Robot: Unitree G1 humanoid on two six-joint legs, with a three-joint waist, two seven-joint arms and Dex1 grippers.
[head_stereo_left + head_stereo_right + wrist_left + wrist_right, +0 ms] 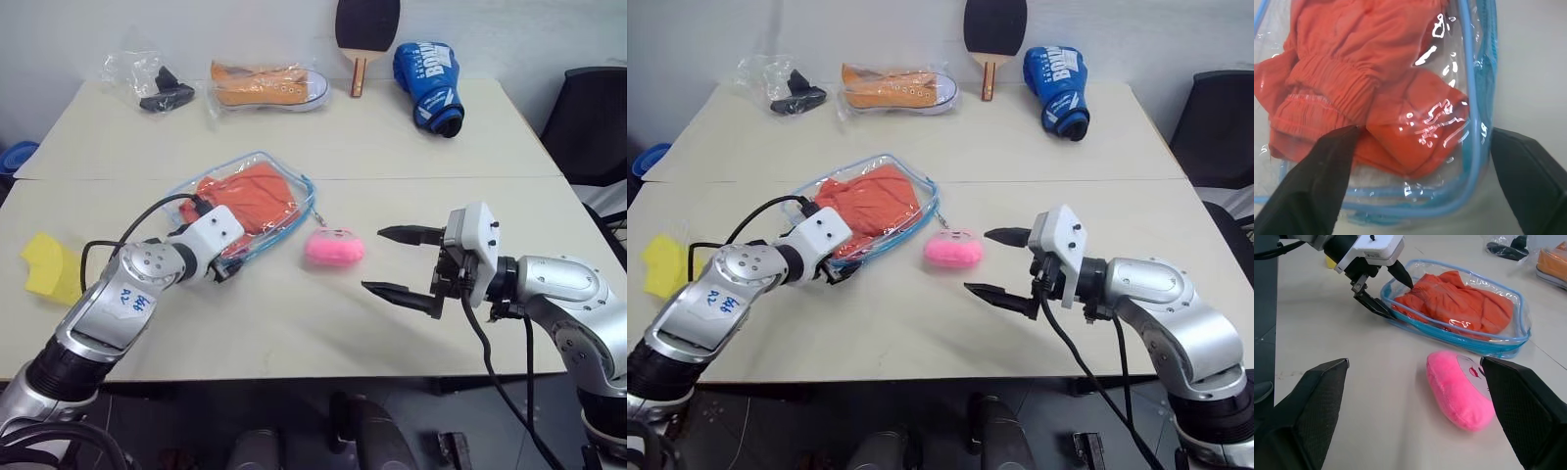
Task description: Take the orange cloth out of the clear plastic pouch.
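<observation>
Right wrist view: the right pincer [1415, 396] hovers with its fingers wide apart above the counter [294, 323], near a pink plush charm [1462, 391]. Beyond it the left pincer [1383, 296] straddles the near corner of the clear plastic pouch [1498, 340], fingers apart, not clamped. The orange cloth [1459, 303] lies inside the pouch.
</observation>
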